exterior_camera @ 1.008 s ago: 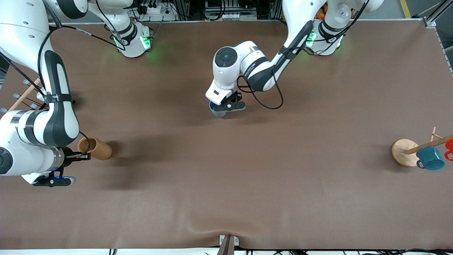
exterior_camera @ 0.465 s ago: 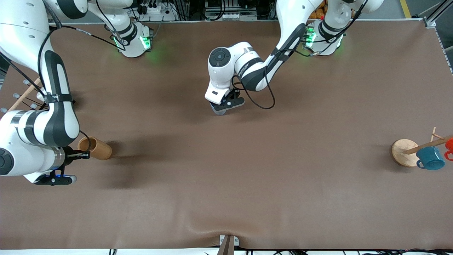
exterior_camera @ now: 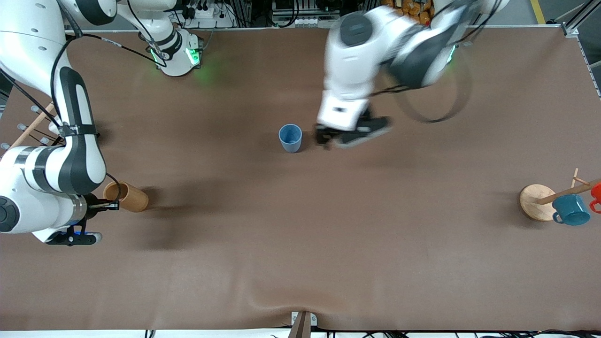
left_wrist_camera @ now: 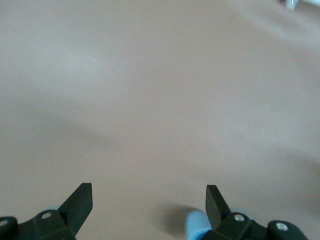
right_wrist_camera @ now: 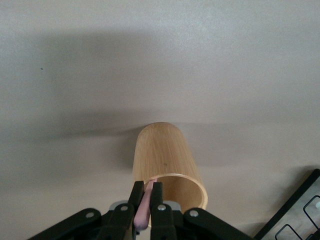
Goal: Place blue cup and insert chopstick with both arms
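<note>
The blue cup [exterior_camera: 290, 137] stands upright on the brown table near its middle. My left gripper [exterior_camera: 324, 137] is open and empty, high above the table, off from the cup toward the left arm's end; in the left wrist view [left_wrist_camera: 149, 192] the cup's edge [left_wrist_camera: 196, 226] shows by one finger. My right gripper [exterior_camera: 112, 205] is shut on the pale pink chopstick [right_wrist_camera: 143, 210] at the rim of the brown wooden cylinder [exterior_camera: 126, 196], near the right arm's end of the table. The stick's tip sits at the cylinder's mouth [right_wrist_camera: 172, 186].
A round wooden rack base [exterior_camera: 536, 202] with a slanted dowel holds a dark teal mug [exterior_camera: 571, 210] and a red mug [exterior_camera: 596, 192] at the left arm's end. Another dowel rack [exterior_camera: 33, 126] stands by the right arm.
My left gripper let go of the blue cup, opened and drew away toward the left arm's end, rising. The cup now stands alone. The right arm has barely moved.
</note>
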